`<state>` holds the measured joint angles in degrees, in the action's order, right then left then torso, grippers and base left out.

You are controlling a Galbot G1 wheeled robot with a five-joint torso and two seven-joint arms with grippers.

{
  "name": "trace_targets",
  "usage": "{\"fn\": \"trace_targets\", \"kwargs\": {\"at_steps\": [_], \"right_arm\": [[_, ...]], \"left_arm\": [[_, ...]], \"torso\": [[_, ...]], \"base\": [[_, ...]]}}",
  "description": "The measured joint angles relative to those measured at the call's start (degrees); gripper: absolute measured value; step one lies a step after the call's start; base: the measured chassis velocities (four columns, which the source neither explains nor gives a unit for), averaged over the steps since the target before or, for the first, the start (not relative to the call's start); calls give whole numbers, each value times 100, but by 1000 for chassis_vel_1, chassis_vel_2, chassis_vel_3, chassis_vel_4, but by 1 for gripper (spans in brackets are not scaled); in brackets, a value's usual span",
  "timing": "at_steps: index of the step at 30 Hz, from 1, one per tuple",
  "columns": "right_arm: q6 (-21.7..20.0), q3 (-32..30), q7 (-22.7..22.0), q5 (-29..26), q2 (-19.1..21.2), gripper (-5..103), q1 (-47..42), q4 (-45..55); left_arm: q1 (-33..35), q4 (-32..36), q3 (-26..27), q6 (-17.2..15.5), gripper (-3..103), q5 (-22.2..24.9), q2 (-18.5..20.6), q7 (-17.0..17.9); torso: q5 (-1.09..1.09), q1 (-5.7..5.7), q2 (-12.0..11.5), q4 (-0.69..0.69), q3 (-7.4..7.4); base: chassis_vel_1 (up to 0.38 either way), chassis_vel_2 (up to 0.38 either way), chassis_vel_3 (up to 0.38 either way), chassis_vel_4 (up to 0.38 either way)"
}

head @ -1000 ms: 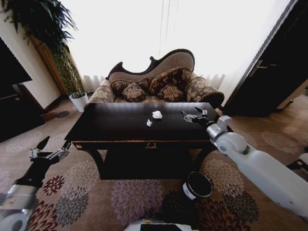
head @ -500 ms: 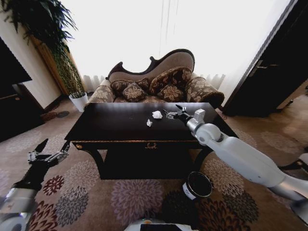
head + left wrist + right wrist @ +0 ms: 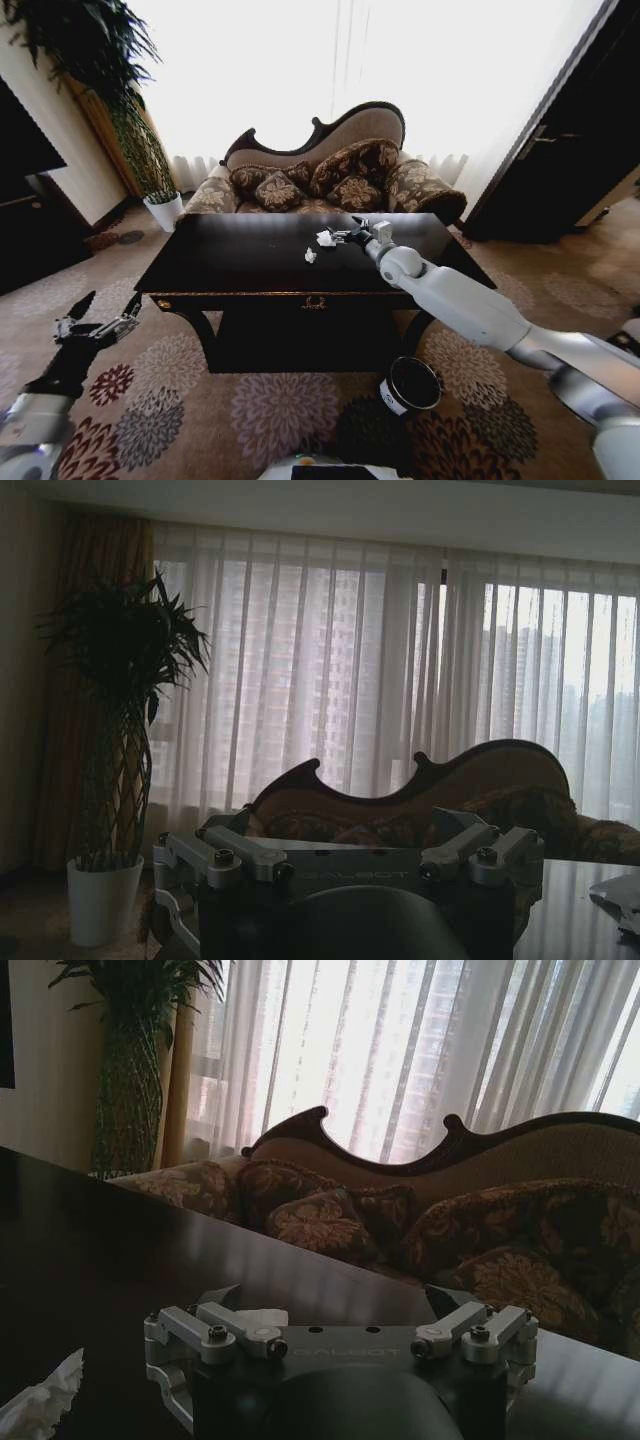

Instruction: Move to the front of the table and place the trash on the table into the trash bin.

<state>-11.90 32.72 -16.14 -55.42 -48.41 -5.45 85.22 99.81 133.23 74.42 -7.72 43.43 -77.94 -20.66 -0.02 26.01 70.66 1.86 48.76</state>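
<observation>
The right gripper (image 3: pixel 343 236) reaches over the table (image 3: pixel 240 262), its fingers spread open just short of the larger white paper ball (image 3: pixel 326 238) near the tabletop's middle. A smaller paper ball (image 3: pixel 310 256) lies just beside. The trash bin (image 3: pixel 410 385) stands below the table's front-right corner. The left gripper (image 3: pixel 97 322) hangs open, off the table's left end.

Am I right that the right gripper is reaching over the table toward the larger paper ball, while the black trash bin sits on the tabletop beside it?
Not quite. The right gripper does reach over the table toward the larger paper ball, but the trash bin stands on the carpet in front of the table, as the head view shows.
</observation>
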Motion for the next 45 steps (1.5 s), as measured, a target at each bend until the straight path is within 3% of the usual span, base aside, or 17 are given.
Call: {"fn": "trace_targets", "kwargs": {"at_steps": [4,11,25,36,39,43,45], "right_arm": [[-230,105,-185,-299,-77,100,94,-128],[-277,257,-309,-722,-347,100,222,-302],[-259,647,-212,-485,-806,100,436,-889],[-281,684,-189,-463,-845,102,374,-1064],[-284,686,-158,-455,-829,98,345,-1061],[-249,685,-11,-422,-815,78,314,-1054],[-243,685,2,-422,-814,78,311,-1051]], "left_arm": [[-39,-61,-47,6,100,-50,-1,-3],[-110,-166,-113,14,100,-113,12,-9],[-94,-269,-16,43,100,-41,173,-16],[-154,-312,-103,53,100,-118,151,-30],[-138,-297,-103,55,100,-121,141,-39],[-99,-293,-57,67,100,-115,134,-55],[-90,-286,-53,69,100,-115,126,-58]], "torso": [[1,-1,0,1,0],[0,-1,0,0,0],[1,-1,0,0,0],[0,-1,0,0,0],[1,0,0,0,0],[1,-1,0,0,-1],[0,-1,0,0,-1]], "base": [[0,0,0,0],[0,0,0,0],[0,0,0,0],[0,0,0,0],[0,0,0,0],[0,0,0,0],[0,0,0,0]]}}
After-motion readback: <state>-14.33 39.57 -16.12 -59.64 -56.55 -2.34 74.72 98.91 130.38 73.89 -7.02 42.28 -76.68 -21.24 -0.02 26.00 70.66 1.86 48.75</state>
